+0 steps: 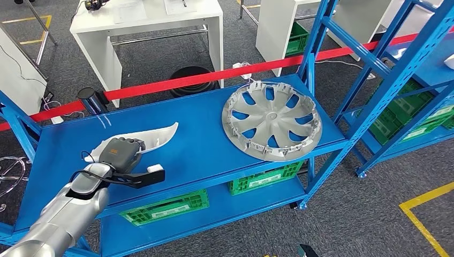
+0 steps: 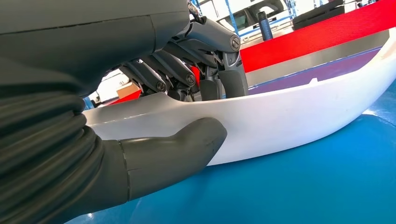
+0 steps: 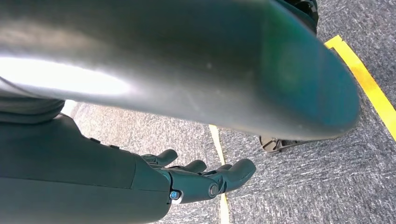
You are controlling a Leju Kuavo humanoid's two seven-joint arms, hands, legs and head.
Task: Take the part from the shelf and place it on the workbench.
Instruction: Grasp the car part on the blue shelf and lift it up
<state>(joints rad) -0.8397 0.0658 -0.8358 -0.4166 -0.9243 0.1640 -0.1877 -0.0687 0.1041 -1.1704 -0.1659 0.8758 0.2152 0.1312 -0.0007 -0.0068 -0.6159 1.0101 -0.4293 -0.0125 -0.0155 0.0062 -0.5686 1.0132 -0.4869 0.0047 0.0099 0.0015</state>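
Observation:
A long white curved part (image 1: 162, 134) lies on the blue shelf's top deck (image 1: 203, 139), toward its left. My left hand (image 1: 122, 152) sits over the part's near end. In the left wrist view the dark fingers (image 2: 205, 70) curl over the upper edge of the part (image 2: 299, 116) and the thumb (image 2: 187, 144) presses against its near face, so the hand grips it. The part's underside still looks level with the blue deck (image 2: 303, 186). My right hand (image 3: 201, 179) hangs over grey carpet, fingers straight and slightly apart, holding nothing.
A silver wheel cover (image 1: 271, 120) lies on the same deck to the right. Green crates (image 1: 166, 208) stand on the lower shelf. Blue uprights (image 1: 375, 101) of another rack rise at right. Red barrier tape (image 1: 214, 76) and white tables (image 1: 144, 27) lie behind.

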